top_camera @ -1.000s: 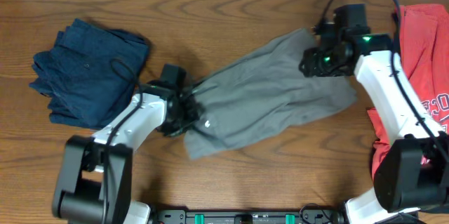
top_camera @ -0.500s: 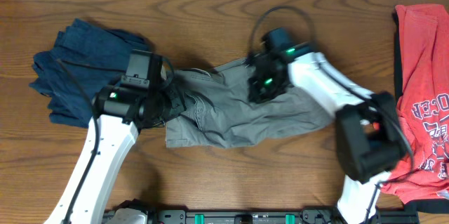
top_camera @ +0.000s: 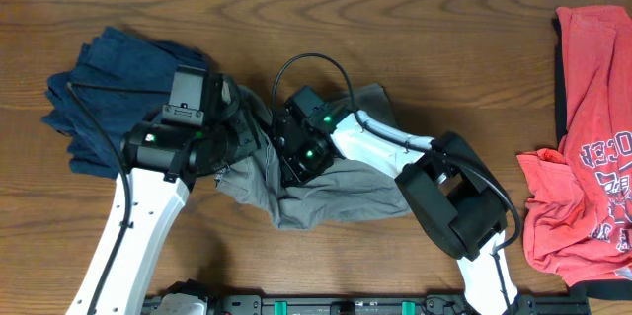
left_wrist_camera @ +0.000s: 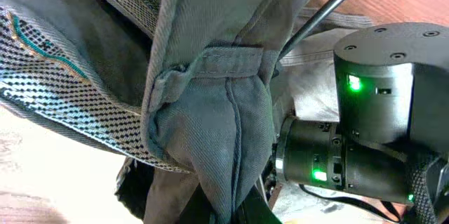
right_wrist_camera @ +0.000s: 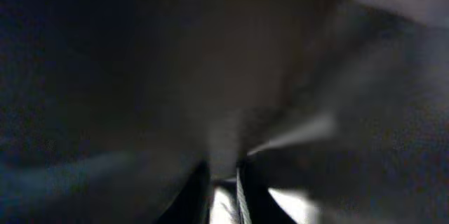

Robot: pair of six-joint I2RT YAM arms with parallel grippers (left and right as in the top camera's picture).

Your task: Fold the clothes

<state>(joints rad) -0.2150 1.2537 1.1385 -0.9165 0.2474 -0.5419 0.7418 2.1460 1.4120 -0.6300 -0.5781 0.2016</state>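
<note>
Grey shorts [top_camera: 336, 192] lie bunched in the middle of the wooden table. My left gripper [top_camera: 242, 137] is shut on their waistband, which hangs in a fold in the left wrist view [left_wrist_camera: 224, 126]. My right gripper [top_camera: 296, 152] is pressed into the same bunch, close to the left one, and is shut on grey cloth [right_wrist_camera: 224, 147]; its view is dark and filled with fabric. A folded dark blue garment [top_camera: 118, 98] lies at the far left. A red T-shirt [top_camera: 588, 137] lies spread at the right edge.
The right arm's wrist with green lights [left_wrist_camera: 351, 140] sits close beside the left gripper. Cables loop over the shorts [top_camera: 316, 63]. Bare wood [top_camera: 395, 19] runs along the back of the table.
The right gripper has moved leftward across the table close to the left gripper. The shorts went from stretched out to bunched. The left arm lifted.
</note>
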